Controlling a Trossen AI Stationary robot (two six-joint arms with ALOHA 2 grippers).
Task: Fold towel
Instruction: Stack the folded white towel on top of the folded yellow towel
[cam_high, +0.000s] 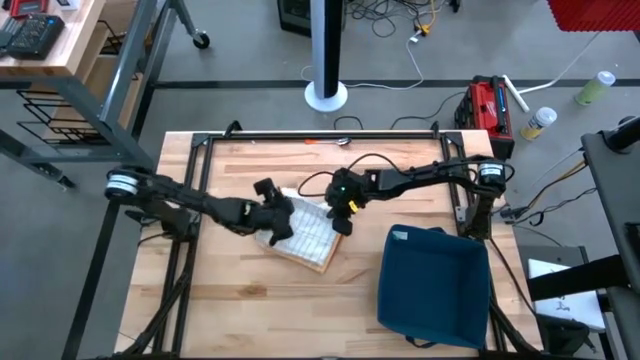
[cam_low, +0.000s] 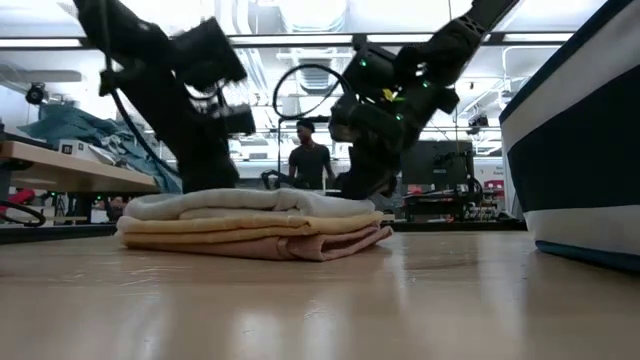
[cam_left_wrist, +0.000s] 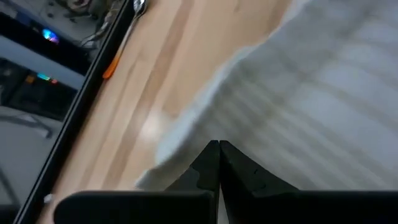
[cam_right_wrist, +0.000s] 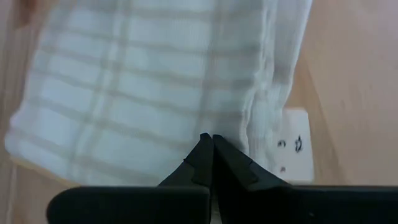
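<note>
A: Where is the towel (cam_high: 304, 233) at this moment?

B: It lies folded in a flat stack near the middle of the wooden bench (cam_high: 230, 300). In the low view the towel (cam_low: 255, 224) shows several layers, a white one on top and beige ones below it.

A: And the left hand (cam_high: 272, 216)?

B: It is above the left edge of the towel. In the left wrist view its fingers (cam_left_wrist: 219, 163) are pressed together, with the tips close over the white cloth (cam_left_wrist: 311, 99). I cannot tell if they touch it, and nothing is between them.

A: The right hand (cam_high: 343, 212)?

B: It is above the right edge of the towel, opposite the left one. Its fingers (cam_right_wrist: 211, 158) are also pressed together and hold nothing. In that view the checked cloth (cam_right_wrist: 155, 87) is just in front of the tips, and a small white label (cam_right_wrist: 293, 149) lies on the bench beside the towel's edge.

A: What else is on the bench?

B: A dark blue bin (cam_high: 432, 285) stands at the right side, well apart from the towel. In the low view a person (cam_low: 309, 158) stands far behind the bench.
</note>
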